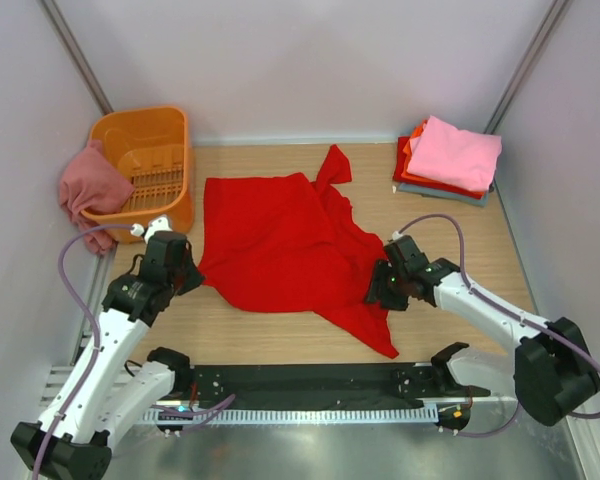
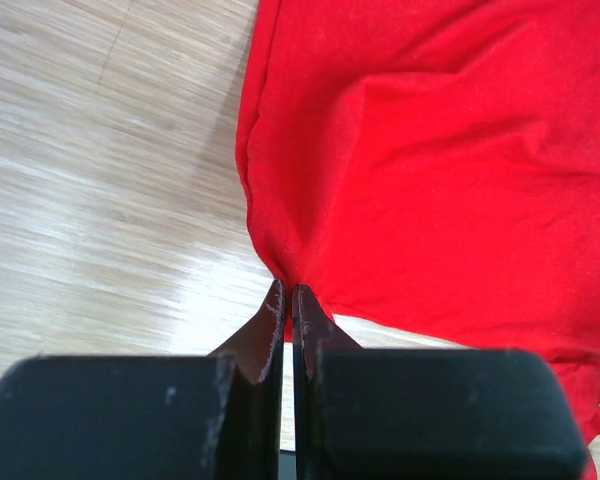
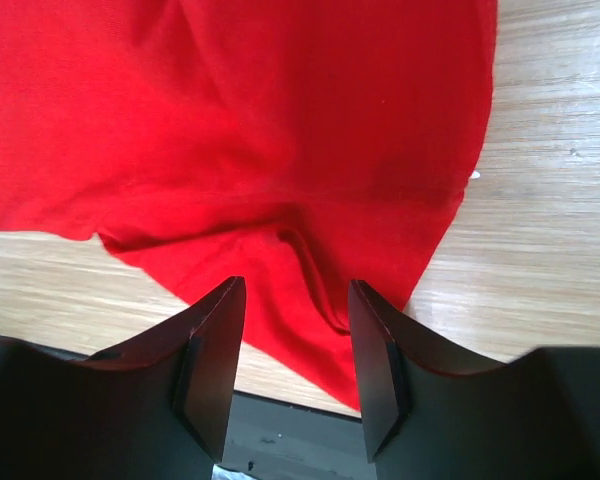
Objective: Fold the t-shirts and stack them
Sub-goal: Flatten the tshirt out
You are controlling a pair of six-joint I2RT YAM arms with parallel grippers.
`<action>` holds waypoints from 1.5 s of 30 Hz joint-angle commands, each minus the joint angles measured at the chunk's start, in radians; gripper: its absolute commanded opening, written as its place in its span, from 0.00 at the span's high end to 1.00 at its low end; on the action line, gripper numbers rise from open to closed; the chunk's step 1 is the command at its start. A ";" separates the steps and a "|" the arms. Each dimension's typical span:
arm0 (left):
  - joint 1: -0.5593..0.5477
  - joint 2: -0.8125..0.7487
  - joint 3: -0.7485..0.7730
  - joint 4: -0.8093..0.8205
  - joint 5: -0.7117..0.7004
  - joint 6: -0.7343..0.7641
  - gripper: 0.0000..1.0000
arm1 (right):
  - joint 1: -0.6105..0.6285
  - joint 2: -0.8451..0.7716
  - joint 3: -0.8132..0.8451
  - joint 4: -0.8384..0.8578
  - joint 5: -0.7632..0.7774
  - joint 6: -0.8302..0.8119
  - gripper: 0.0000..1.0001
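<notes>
Left gripper point(image 2: 287, 294) pinched shut on the red shirt point(image 1: 280, 240) edge, apparently anchoring it. Right gripper point(image 3: 296, 292): 2 jaws half-wide astride a cloth ridge, placed to grasp.

Left gripper point(image 2: 288, 300): the two black fingers enter from the bottom edge, with only a thin slit between them, and the tips are pinched on the left corner of a bright red soft cloth t-shirt point(image 2: 430, 150), where the fabric gathers into a narrow peak. The shirt fills the upper right of the view, its stitched hem runs down the left border to the tips, and shallow creases fan away from the pinch. A light wood-grain table top point(image 2: 100, 180) shows bare on the left and as a pale strip under the cloth's lower edge.
</notes>
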 commanded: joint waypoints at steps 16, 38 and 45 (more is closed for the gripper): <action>0.008 -0.013 -0.003 0.020 -0.003 0.013 1.00 | 0.074 0.186 0.007 0.159 0.009 -0.010 0.50; 0.008 -0.018 -0.007 0.024 -0.006 0.010 1.00 | 0.164 0.149 0.090 0.061 0.055 -0.005 0.54; 0.008 -0.018 -0.009 0.024 -0.008 0.010 1.00 | 0.201 0.169 0.093 0.078 0.044 0.009 0.59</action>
